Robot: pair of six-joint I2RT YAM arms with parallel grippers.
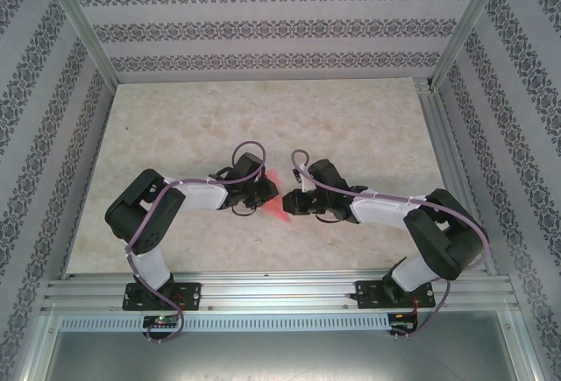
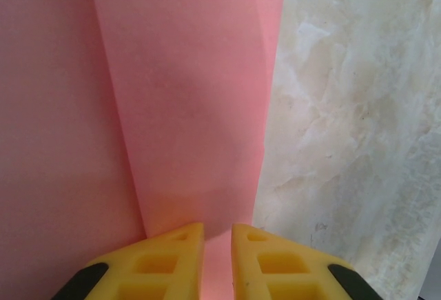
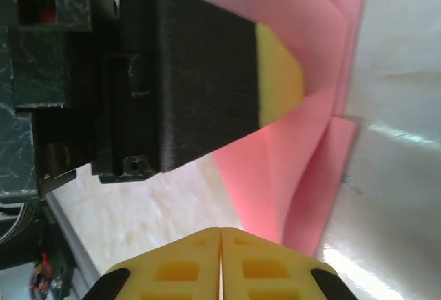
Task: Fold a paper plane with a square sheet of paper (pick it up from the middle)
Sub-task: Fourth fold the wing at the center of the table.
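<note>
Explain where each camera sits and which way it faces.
Top external: above and behind the bases, looking down on the table; both arms, pink paper between them.
Left wrist: on the left arm, looking down at the paper; left end effector at bottom.
Right wrist: on the right arm, facing the left end effector; right end effector at bottom.
All share the paper.

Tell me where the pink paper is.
In the top view, the pink paper lies in the middle of the table, between the left gripper and right gripper.
</note>
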